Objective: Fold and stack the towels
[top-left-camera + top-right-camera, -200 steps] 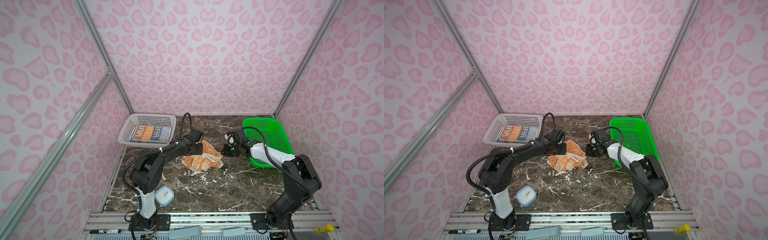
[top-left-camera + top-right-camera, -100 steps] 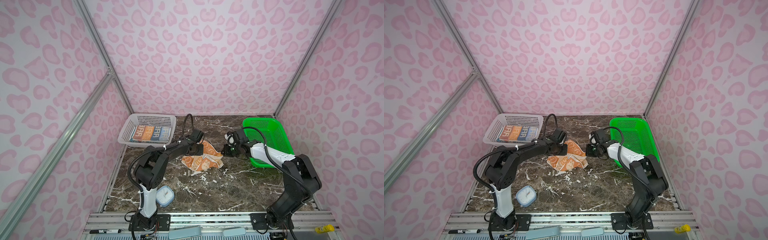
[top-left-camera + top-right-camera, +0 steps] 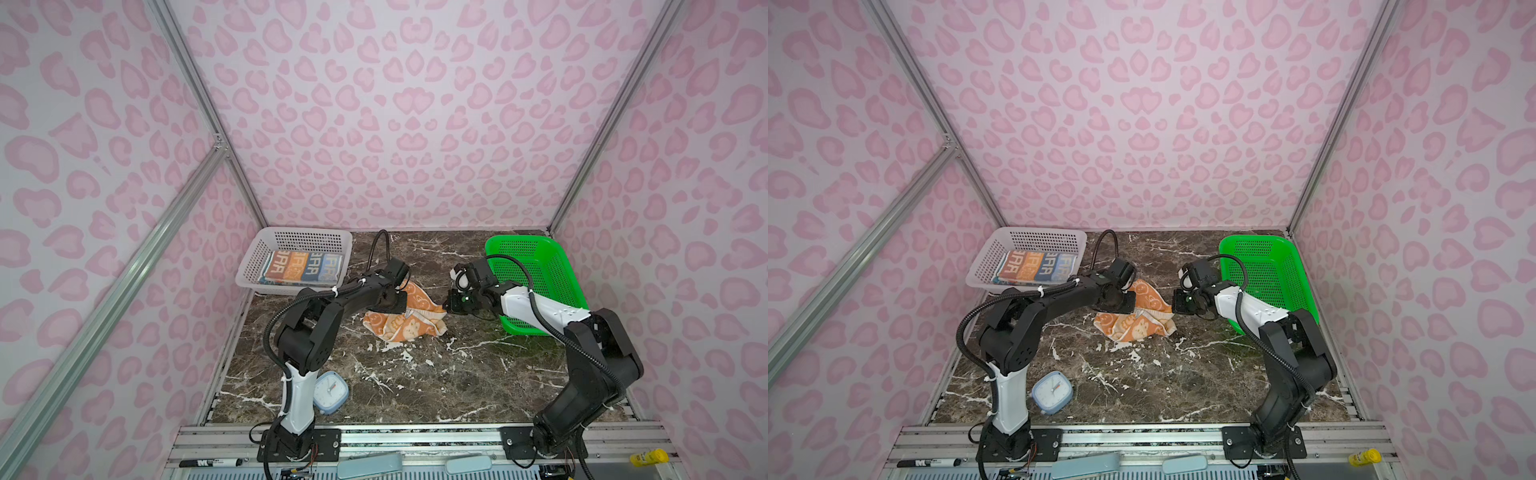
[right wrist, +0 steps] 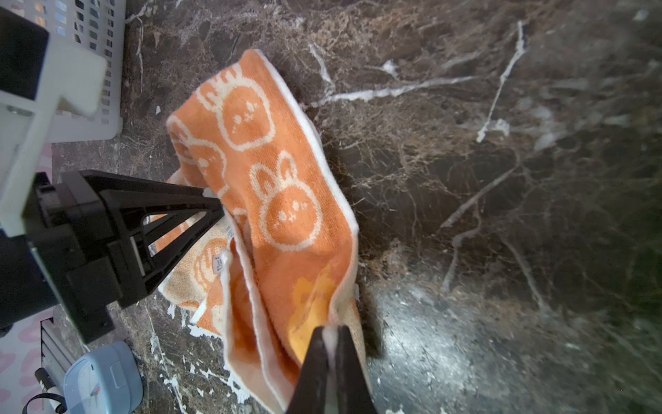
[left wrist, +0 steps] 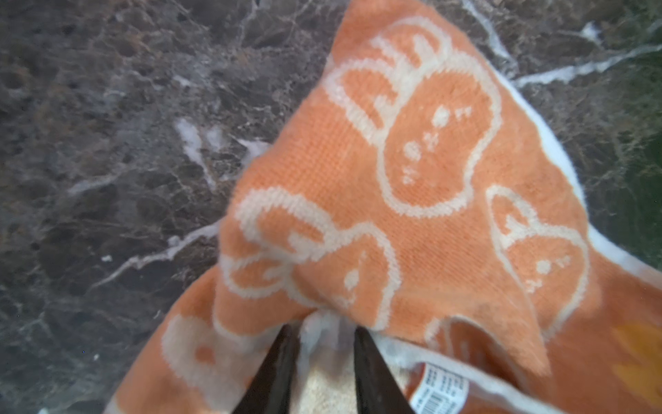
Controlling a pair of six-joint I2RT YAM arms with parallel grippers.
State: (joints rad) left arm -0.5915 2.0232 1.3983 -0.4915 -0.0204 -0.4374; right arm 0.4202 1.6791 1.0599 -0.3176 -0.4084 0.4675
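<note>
- In both top views the crumpled orange bunny-print terry towel (image 3: 409,326) lies mid-table. The left gripper (image 3: 406,306) is closing on its nine o'clock side and the right gripper (image 3: 447,305) bites its three o'clock corner. This looks like spreading before the fold.
- In a top view, a folded blue, orange and cream block-print towel (image 3: 1038,266) sits in the white perforated plastic basket (image 3: 984,266) at ten o'clock. A green plastic mesh basket (image 3: 1287,257) is at two, and a pale blue square clock (image 3: 1052,392) at seven.
- Left wrist: the jaws are closing on bunched white hem.
- Right wrist: the jaws are pressed together on the towel's edge. Next, pull evenly apart without slipping.
- A dark marble-patterned tabletop (image 3: 415,386) and pink leopard-print walls (image 3: 415,124) enclose everything.
</note>
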